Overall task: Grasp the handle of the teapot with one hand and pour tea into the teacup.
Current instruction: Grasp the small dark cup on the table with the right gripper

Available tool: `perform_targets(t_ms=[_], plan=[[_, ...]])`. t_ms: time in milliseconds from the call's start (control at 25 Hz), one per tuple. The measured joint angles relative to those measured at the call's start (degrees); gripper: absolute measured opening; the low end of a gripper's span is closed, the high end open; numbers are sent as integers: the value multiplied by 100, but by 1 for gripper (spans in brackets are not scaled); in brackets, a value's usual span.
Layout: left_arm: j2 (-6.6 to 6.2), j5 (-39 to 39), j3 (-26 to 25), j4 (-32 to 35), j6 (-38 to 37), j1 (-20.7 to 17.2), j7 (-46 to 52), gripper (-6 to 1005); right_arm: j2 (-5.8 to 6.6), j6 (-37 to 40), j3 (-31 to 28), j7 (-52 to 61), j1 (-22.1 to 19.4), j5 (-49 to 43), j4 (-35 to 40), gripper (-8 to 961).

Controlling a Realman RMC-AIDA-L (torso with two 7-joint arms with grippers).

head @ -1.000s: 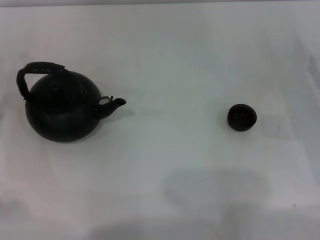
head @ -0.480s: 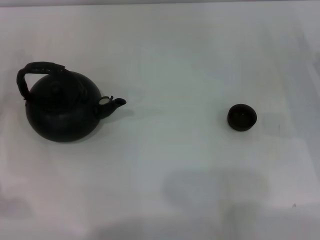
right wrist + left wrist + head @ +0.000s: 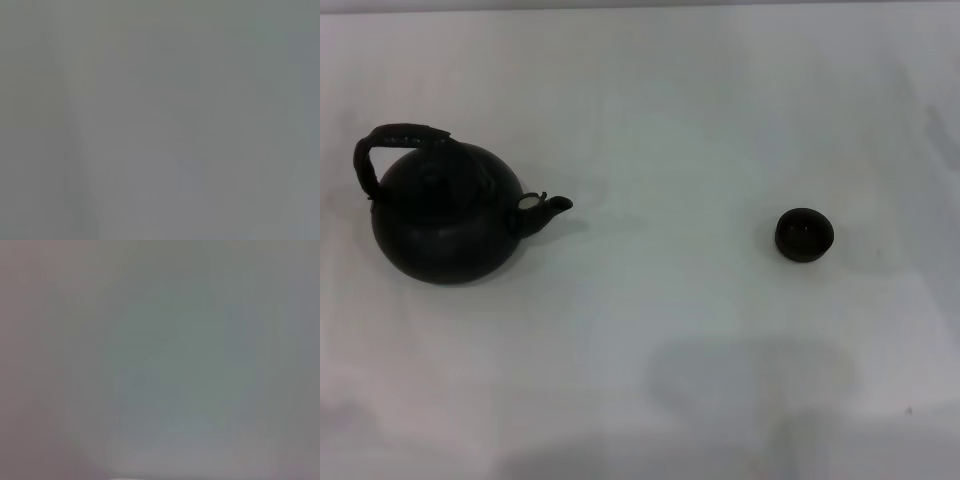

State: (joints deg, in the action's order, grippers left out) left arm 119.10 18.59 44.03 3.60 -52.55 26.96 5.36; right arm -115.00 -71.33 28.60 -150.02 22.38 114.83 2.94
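The teapot [image 3: 445, 215] sits upright at the robot's left side of the white surface [image 3: 660, 120], exactly where it stood a second ago, its short spout [image 3: 552, 207] pointing toward the right. The handle [image 3: 398, 140] arches over the far-left part of the round body, free of any grip. The teacup [image 3: 804, 234] rests well apart on the right, upright, its mouth open to the camera, and it too has not shifted. Nothing among the task's things has changed over the last second, so the pour has most likely not begun and the reach for the handle is still to come.

Neither hand appears in the head view, and both wrist views show only blank pale surface with no fingers in them. How far either hand is open cannot be told, and nothing is seen held. Judging by the layout, the left arm is the nearer one to the handle, with a long carry across to the teacup afterward.
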Motion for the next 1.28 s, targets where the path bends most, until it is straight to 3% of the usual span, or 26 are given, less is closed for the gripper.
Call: perform_targets(t_ms=[160, 200, 360, 560, 760, 920, 1280], plan=[[0, 21, 17, 3, -43, -96, 0, 699, 12, -160, 604, 623, -144, -342, 732, 847], [2, 25, 19, 5, -57, -130, 0, 699, 47, -252, 1146, 1397, -350, -770, 1591, 848], [3, 22, 18, 22, -65, -225, 0, 699, 113, -450, 1667, 2664, -675, -1479, 2919, 848], [-3, 30, 18, 50, -69, -217, 0, 699, 115, -1044, 1734, 3850, -805, -2706, 4246, 848], [2, 37, 18, 54, -71, -146, 0, 699, 6, -1537, 1948, 5160, -735, -4002, 5375, 848], [6, 42, 18, 54, -71, -119, 0, 699, -3, -1602, 2602, 5496, -737, -4213, 5726, 849], [16, 42, 27, 2, -71, -160, 1, 698, -13, -1225, 3748, 5604, -598, -4255, 5707, 850]])
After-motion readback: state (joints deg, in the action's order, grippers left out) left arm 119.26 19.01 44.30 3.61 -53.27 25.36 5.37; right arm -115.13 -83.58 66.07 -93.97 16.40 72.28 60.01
